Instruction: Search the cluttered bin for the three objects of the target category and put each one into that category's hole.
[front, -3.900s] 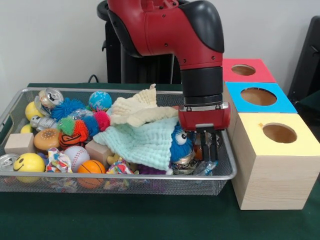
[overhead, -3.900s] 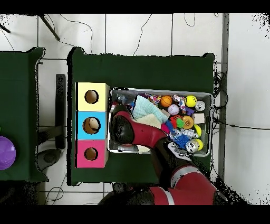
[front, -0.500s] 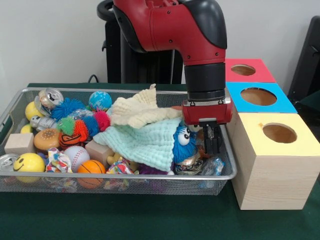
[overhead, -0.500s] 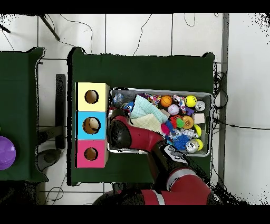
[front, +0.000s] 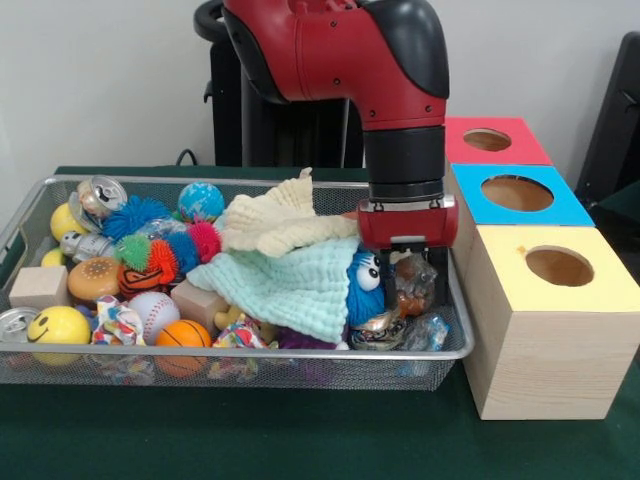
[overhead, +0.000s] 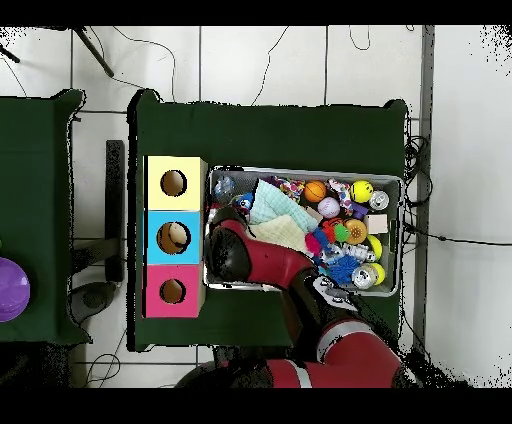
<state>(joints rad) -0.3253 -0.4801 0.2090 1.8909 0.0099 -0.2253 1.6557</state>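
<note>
The mint cloth (front: 285, 285) covers most of a blue fuzzy toy (front: 364, 287), leaving only its eyes and right side. From overhead the arm (overhead: 262, 258) hides the gripper and the bin's (overhead: 305, 171) near left corner. The crumpled item (front: 412, 284) between the fingers is a clear plastic bag with orange-brown contents.

My arm (front: 340, 50) is red with black joints, my gripper (front: 413, 285) black under a red band. The bin (front: 300, 352) is silver mesh on a dark green table (front: 250, 440). The boxes are pale wood, topped yellow (front: 555, 268), blue (front: 517, 195) and red (front: 490, 140). One cloth is mint green (front: 285, 290), one cream (front: 275, 222); a yellow smiley ball (front: 58, 327), an orange basketball (front: 183, 335).
</note>
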